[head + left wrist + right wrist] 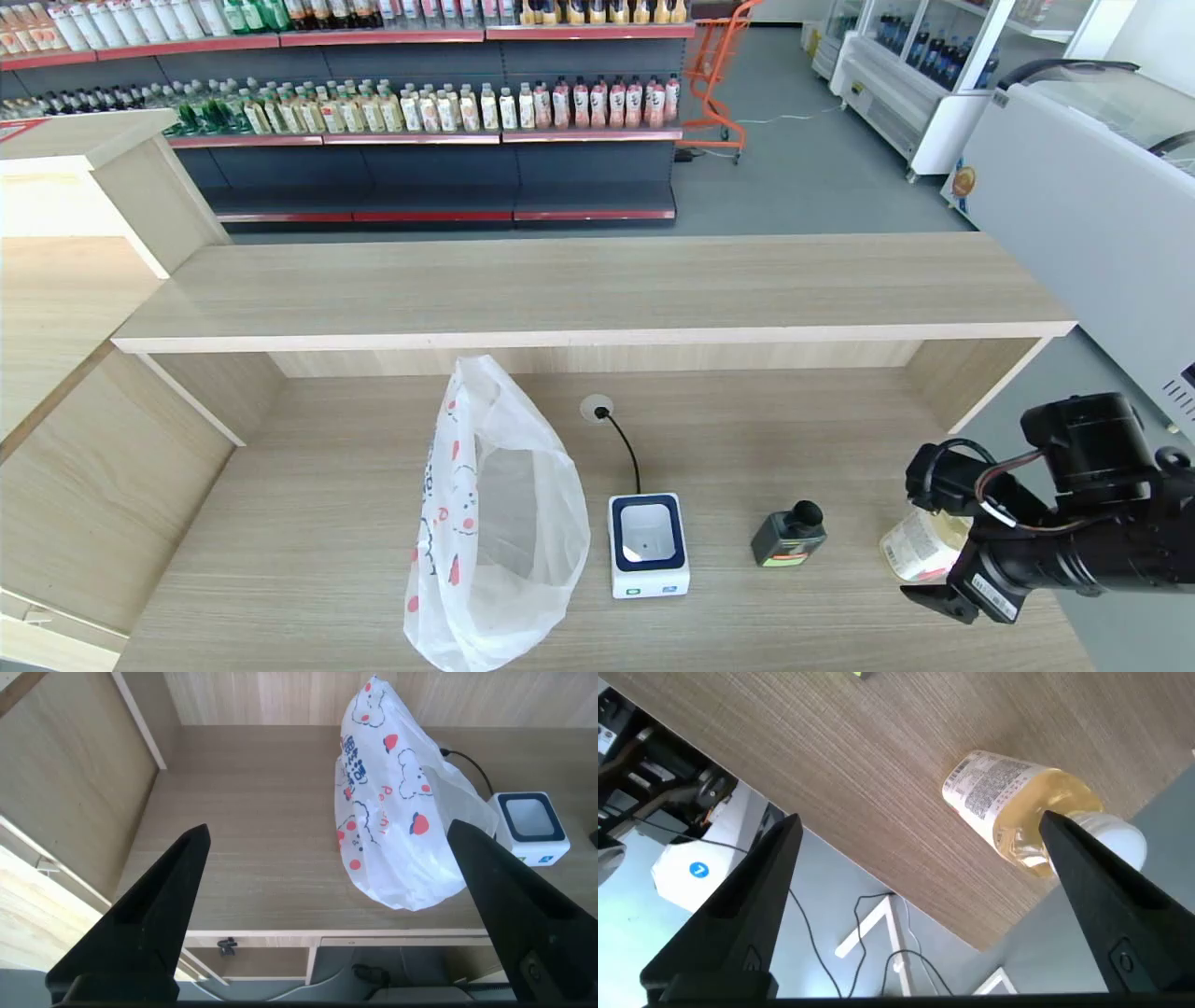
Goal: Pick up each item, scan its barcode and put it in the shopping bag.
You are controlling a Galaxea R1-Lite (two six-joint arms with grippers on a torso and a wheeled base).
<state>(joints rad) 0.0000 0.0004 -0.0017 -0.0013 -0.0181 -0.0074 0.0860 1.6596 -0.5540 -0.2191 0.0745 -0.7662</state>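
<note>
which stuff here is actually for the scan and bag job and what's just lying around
For the job: shopping bag, barcode scanner, small dark bottle, yellow-liquid bottle.
Just around: drink shelves, chest freezer, display fridge.

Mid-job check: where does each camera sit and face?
Head view: on the head, facing forward and down at the counter; right arm shows.
Left wrist view: over the counter, looking down on shopping bag and scanner; left gripper open.
Right wrist view: looking down on pale bottle at counter edge; right gripper open.
Head and left wrist share shopping bag and scanner.
</note>
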